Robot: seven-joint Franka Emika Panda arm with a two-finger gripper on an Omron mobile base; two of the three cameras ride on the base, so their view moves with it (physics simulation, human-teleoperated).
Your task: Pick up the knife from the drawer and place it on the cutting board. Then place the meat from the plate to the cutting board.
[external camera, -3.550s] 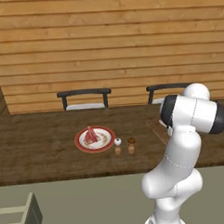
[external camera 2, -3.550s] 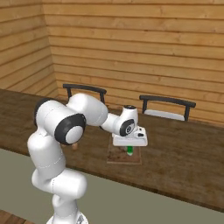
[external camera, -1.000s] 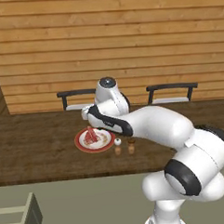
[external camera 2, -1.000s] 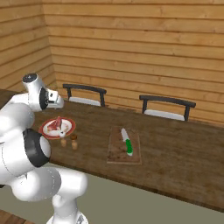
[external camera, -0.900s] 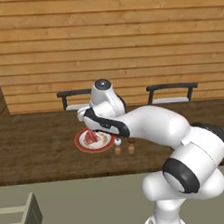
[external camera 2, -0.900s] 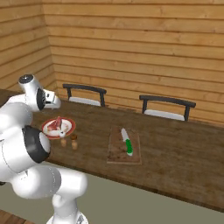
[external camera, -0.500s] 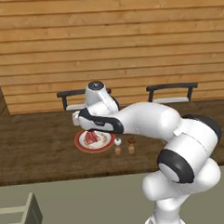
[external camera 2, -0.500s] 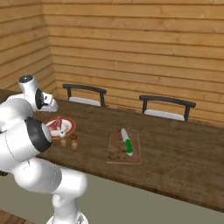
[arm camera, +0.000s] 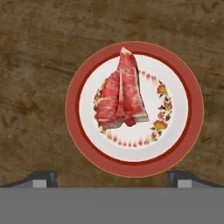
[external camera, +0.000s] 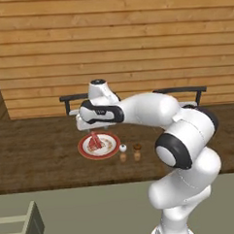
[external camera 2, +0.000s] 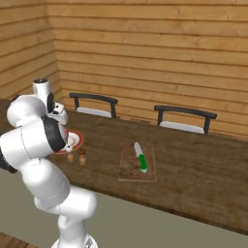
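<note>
The gripper [arm camera: 112, 178] hangs above the plate [arm camera: 74, 127], its two tips spread wide apart and grasping nothing. In the hand view they stand just outside the plate's rim on either side. The meat [arm camera: 121, 92] lies on the plate, a red wedge with whitish streaks, a little off centre, ringed by small painted flowers. No writing or label can be read on anything.

In the left base view the plate [external camera: 84, 150] sits about midway between the near and far edges of the desk [external camera: 38, 147], with the meat [external camera: 95, 141] on it, directly below the arm's hand. Just beside the plate stand two small shakers [external camera: 129, 153].

In the right base view the board [external camera 2: 129, 167] lies farther along the desk [external camera 2: 203, 164], well apart from the plate [external camera 2: 76, 140]. The knife [external camera 2: 140, 157], with a green handle, rests on the board. Two chairs [external camera 2: 184, 118] stand at the desk's far edge against the plank wall [external camera 2: 160, 63].
</note>
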